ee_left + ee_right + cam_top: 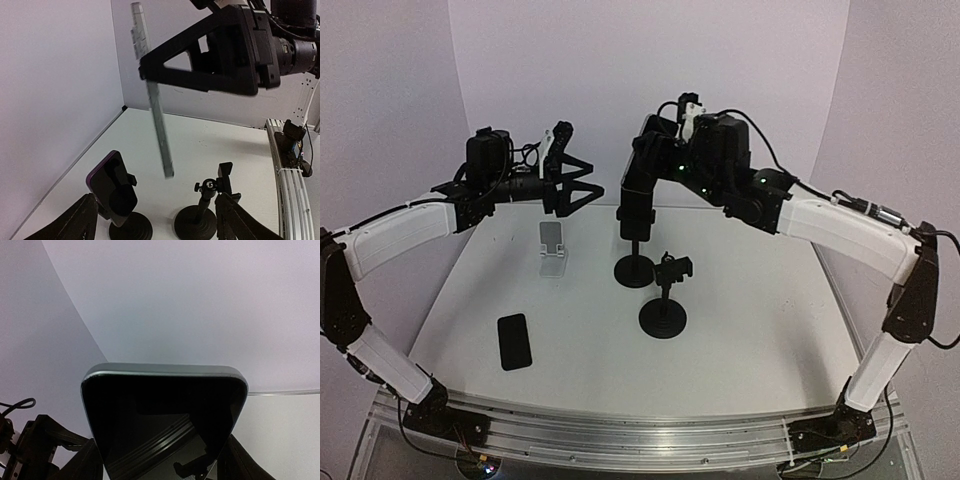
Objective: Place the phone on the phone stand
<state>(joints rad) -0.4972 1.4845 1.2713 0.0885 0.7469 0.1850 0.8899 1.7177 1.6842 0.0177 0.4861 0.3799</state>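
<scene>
My right gripper [650, 170] is shut on a silver-rimmed phone [638, 180] and holds it upright in the air above the two black pole stands. In the right wrist view the phone's dark screen [165, 415] fills the space between the fingers [80, 462]. In the left wrist view the phone shows edge-on [160, 130], with its lower end hanging above the table between the stands. The back stand [634, 268] carries a purple-edged phone [111, 187]. The front stand [663, 305] has an empty clamp [224, 175]. My left gripper [582, 187] is open and empty in the air to the left [156, 199].
A black phone [515, 341] lies flat on the white table [760, 330] at the front left. A small silver desk stand [553, 250] sits below the left gripper. Walls close off the back and both sides. A metal rail [640, 435] runs along the near edge.
</scene>
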